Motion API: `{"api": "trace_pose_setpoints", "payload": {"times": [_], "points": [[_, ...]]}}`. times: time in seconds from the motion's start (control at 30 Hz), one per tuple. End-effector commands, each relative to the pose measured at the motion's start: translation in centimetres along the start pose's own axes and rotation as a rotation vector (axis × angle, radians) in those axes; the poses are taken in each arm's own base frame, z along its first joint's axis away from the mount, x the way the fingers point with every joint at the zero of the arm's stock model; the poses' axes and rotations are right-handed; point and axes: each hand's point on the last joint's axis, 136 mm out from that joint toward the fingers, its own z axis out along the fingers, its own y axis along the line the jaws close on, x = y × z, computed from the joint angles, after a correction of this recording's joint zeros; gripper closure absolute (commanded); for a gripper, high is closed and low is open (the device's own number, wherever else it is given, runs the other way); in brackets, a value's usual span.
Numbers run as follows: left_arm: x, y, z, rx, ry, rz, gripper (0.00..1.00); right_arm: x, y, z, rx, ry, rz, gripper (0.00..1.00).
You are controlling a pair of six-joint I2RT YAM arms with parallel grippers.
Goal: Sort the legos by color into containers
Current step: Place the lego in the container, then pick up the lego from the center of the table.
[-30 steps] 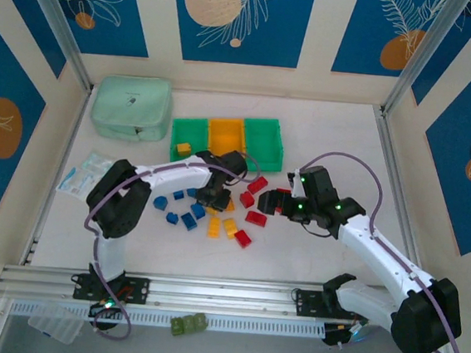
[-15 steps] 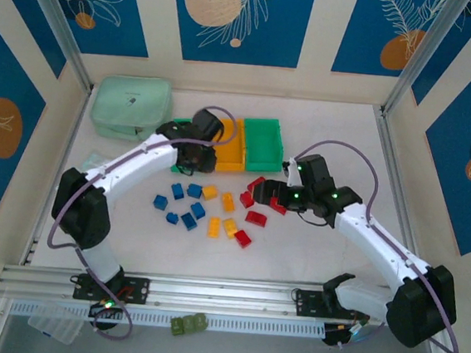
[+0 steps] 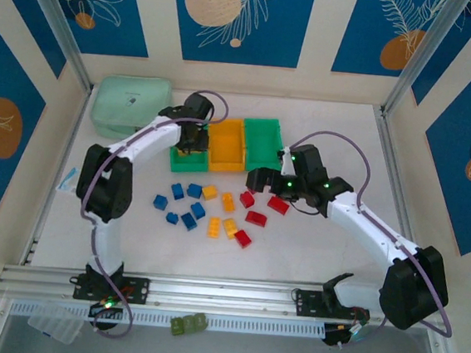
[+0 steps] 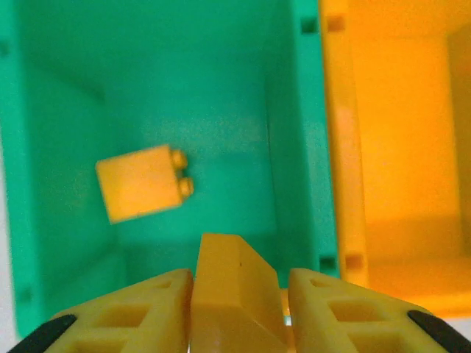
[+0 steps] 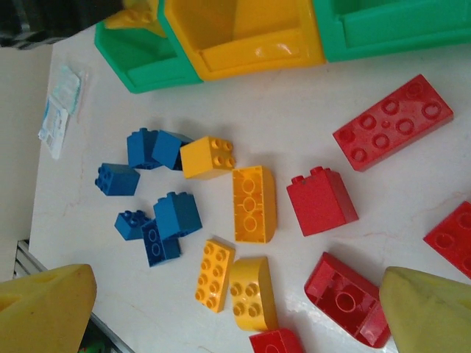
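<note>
My left gripper (image 3: 190, 141) hangs over the left green container (image 3: 189, 160). A yellow lego (image 4: 235, 290) still sits between its fingers (image 4: 147, 309), against the left one, with a thin gap at the right one, so the jaws have parted. Another yellow lego (image 4: 140, 182) lies on that container's floor (image 4: 221, 110). The orange container (image 3: 226, 146) and the right green container (image 3: 264, 142) adjoin it. Loose blue legos (image 3: 184, 205), yellow legos (image 3: 222, 214) and red legos (image 3: 256, 218) lie on the table. My right gripper (image 3: 264, 186) hovers wide open above the red ones (image 5: 320, 200), holding nothing.
A mint-green zip pouch (image 3: 132, 108) lies at the far left beside the containers. A paper packet (image 3: 73, 176) sits at the left edge. An olive knobbly block (image 3: 189, 325) rests below the front rail. Metal frame posts (image 3: 65, 39) stand at the back corners.
My left arm swung from the pile up to the left green container, carrying the yellow lego, and its jaws have begun to part. My right gripper moved left and farther, over the red legos, staying open.
</note>
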Motion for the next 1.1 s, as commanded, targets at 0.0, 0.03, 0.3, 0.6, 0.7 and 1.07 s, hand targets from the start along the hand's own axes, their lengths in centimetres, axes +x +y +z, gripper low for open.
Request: {"api": "trace_pose_setpoints", "payload": {"times": [0.0, 0.03, 0.3, 0.6, 0.7, 1.07], "points": [[-2.1, 0.0, 0.3, -0.015, -0.025, 0.021, 0.5, -1.1, 1.0, 0.0, -0.022, -0.022, 0.002, 0.01], [-2.2, -0.3, 0.3, -0.001, -0.023, 0.028, 0.49, -1.2, 1.0, 0.0, -0.019, -0.019, -0.002, 0.01], [-1.7, -1.5, -3.2, 0.108, -0.018, 0.027, 0.43, -1.3, 0.4, 0.0, -0.001, -0.015, 0.001, 0.01], [5.9, -3.3, -6.6, 0.216, 0.11, 0.042, 0.39, 0.2, -0.6, 0.2, 0.018, 0.03, 0.028, 0.01], [8.5, -4.3, -7.0, 0.218, 0.15, 0.086, 0.37, 1.0, -0.9, 0.5, 0.011, 0.052, 0.042, 0.01], [14.2, -6.5, -4.9, 0.135, 0.26, 0.141, 0.34, 3.8, -2.0, 1.4, 0.001, 0.096, 0.11, 0.01]]}}
